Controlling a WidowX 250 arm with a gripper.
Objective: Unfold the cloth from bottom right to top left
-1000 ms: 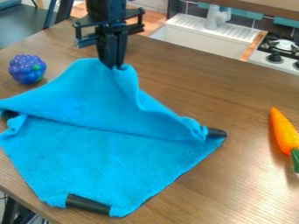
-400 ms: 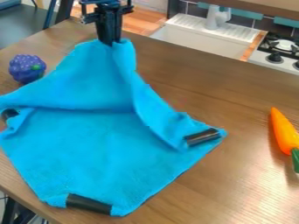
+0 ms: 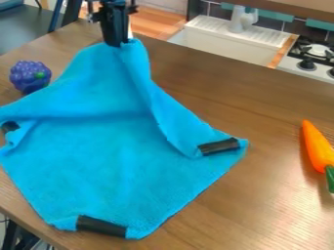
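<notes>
The fingers (image 3: 113, 31) are closed, as far as I can judge, on the top corner of the cloth (image 3: 117, 156), which extends below them over the counter (image 3: 277, 205), its long axis nearly top to bottom, so this corner should go down toward upper left.

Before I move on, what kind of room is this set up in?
Looks like a toy or mock-up kitchen: there's a white sink with a grey-white faucet, and a stove with black knobs beside it.
</notes>
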